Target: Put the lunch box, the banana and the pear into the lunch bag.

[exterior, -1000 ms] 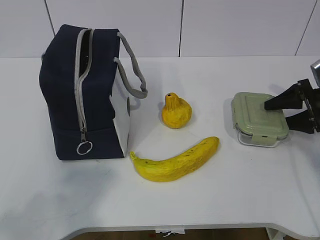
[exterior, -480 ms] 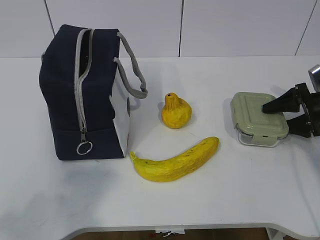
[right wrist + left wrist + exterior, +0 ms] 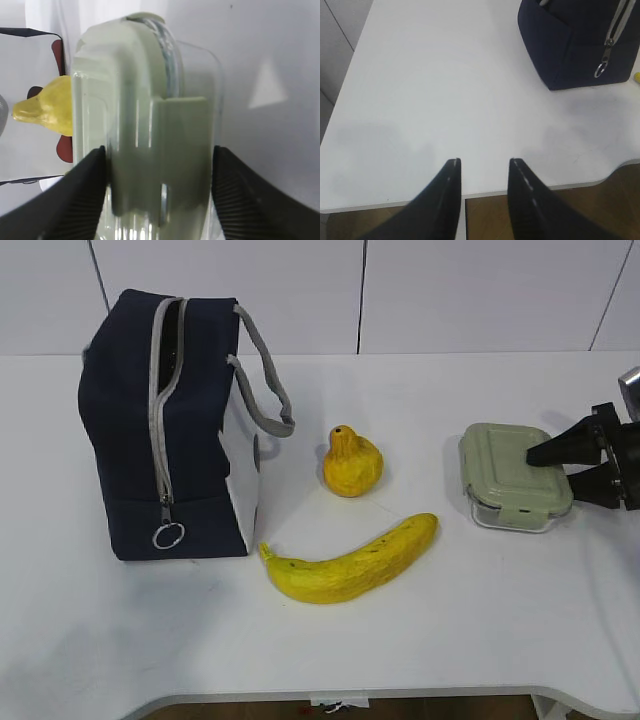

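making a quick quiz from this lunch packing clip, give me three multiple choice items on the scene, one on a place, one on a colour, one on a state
1. Where does the banana lie?
A. inside the lunch bag
B. on the table in front of the pear
C. on top of the lunch box

2. What colour is the lid of the lunch box?
A. pale green
B. red
C. black

3. How is the right gripper placed?
A. far from everything, over bare table
B. holding the pear
C. with a finger on each side of the lunch box

Answers:
1. B, it rests on the white table, nearer the camera than the pear and right of the lunch bag.
2. A, the lid is pale green over clear glass.
3. C, the right wrist view shows the fingers flanking the box.
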